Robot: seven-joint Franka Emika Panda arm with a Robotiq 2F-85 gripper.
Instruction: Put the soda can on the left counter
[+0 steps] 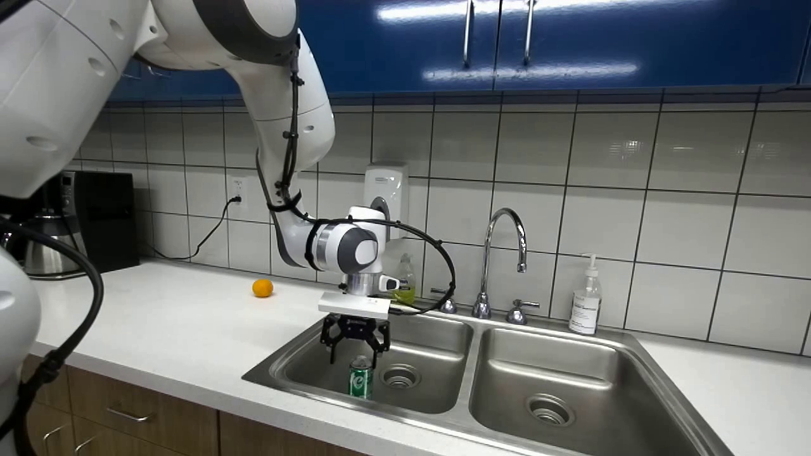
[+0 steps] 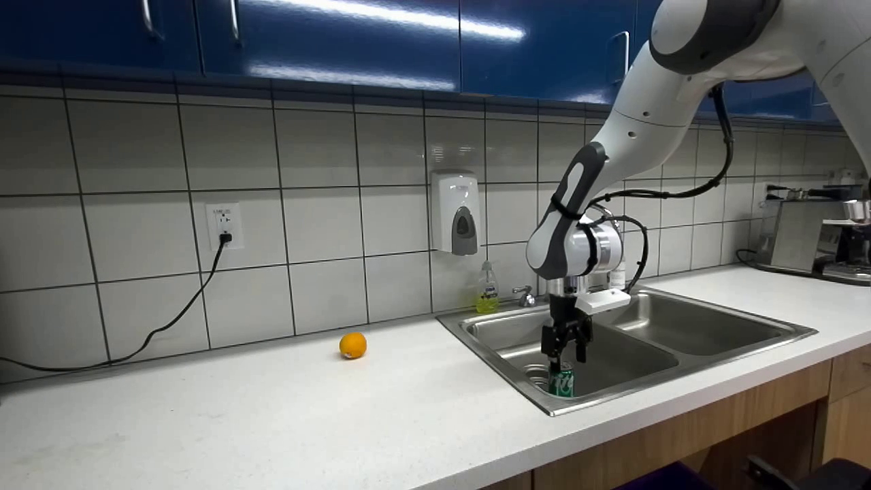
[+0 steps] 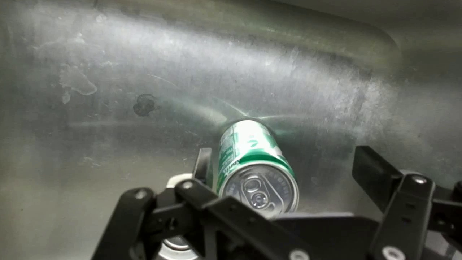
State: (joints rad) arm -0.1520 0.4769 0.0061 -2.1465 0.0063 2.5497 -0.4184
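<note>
The green soda can [image 1: 360, 380] with a silvery top stands upright in a basin of the steel double sink [image 1: 466, 373]. It also shows in an exterior view [image 2: 563, 384] and in the wrist view [image 3: 251, 144]. My gripper [image 1: 353, 361] points down over the basin, with its fingers open around the can's upper part. In the wrist view the gripper [image 3: 283, 162] has the can between its fingers, close to the left finger and with a wide gap to the right finger. The left counter [image 1: 165, 316], white-grey, runs beside the sink; it also shows in an exterior view [image 2: 272, 422].
A small orange [image 1: 263, 287] lies on the counter near the wall. A yellow-green soap bottle [image 1: 406, 282], a faucet [image 1: 485, 272] and a pump bottle [image 1: 585, 301] stand behind the sink. A basin divider [image 1: 472, 370] and raised sink rim border the can's basin. A coffee maker [image 1: 54, 240] stands at the far end.
</note>
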